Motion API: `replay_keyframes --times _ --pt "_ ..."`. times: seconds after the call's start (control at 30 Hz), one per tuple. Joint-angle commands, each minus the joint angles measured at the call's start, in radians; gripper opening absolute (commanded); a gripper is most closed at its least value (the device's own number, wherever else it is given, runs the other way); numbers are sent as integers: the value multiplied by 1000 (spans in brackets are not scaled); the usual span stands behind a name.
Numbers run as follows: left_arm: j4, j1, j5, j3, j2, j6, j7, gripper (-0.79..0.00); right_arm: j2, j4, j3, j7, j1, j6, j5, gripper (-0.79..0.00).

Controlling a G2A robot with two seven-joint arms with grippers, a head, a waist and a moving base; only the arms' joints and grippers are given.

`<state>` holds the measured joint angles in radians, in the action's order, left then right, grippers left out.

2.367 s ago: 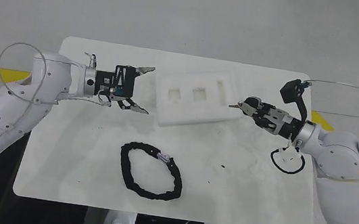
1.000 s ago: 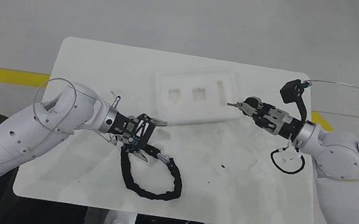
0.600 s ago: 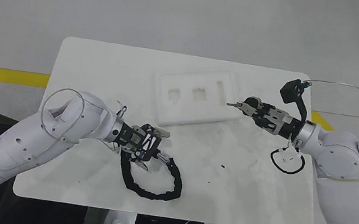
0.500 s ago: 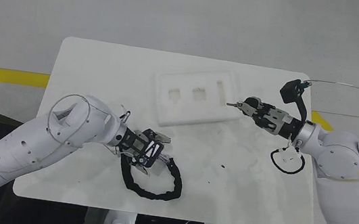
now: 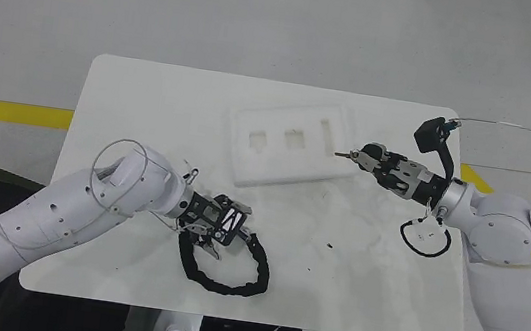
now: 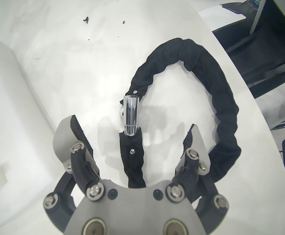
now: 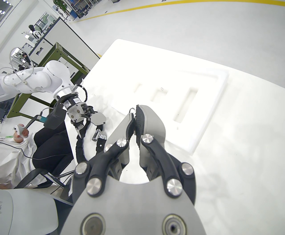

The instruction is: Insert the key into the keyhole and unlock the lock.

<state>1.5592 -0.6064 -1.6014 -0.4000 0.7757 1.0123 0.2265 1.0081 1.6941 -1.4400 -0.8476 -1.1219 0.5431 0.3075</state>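
Observation:
The lock is a black fabric-sleeved chain loop (image 5: 227, 266) with a chrome cylinder (image 6: 131, 115) joining its ends, lying near the table's front. My left gripper (image 6: 131, 130) is open and low over it, one finger on each side of the sleeve end just behind the cylinder, touching nothing. In the top view this gripper (image 5: 221, 224) sits at the loop's upper left. My right gripper (image 5: 350, 157) hovers by the foam tray's right corner, shut on a small metal key (image 7: 131, 109) whose tip pokes out between the pads.
A white foam tray (image 5: 293, 144) with rectangular pockets lies at the back centre. The black loop beside my right wrist is the arm's own cable. The table's front edge (image 6: 233, 66) runs close beside the chain.
My left arm swung from beside the foam tray down to the chain lock, and its open fingers now straddle the cylinder end. The right arm stayed put with the key.

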Motion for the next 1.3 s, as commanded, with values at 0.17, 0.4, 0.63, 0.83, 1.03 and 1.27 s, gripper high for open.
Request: replay_keyframes --times 0.17,0.4,0.63,0.83,1.03,1.27 --pt "-42 -11 -7 0 20 -4 26 -52 0 0 0 0 0 0 0 -785" --pt "-81 -25 -4 -13 32 -13 38 -197 0 0 0 0 0 0 0 -785" --pt "-99 -36 2 -24 45 -16 52 -283 0 0 0 0 0 0 0 -785" --pt "-117 -45 8 -38 53 -15 62 -422 0 0 0 0 0 0 0 -785" --pt "-127 -51 4 -48 60 -4 62 -437 0 0 0 0 0 0 0 -785" --pt "-139 -58 11 -65 68 0 62 -785 0 0 0 0 0 0 0 -785"
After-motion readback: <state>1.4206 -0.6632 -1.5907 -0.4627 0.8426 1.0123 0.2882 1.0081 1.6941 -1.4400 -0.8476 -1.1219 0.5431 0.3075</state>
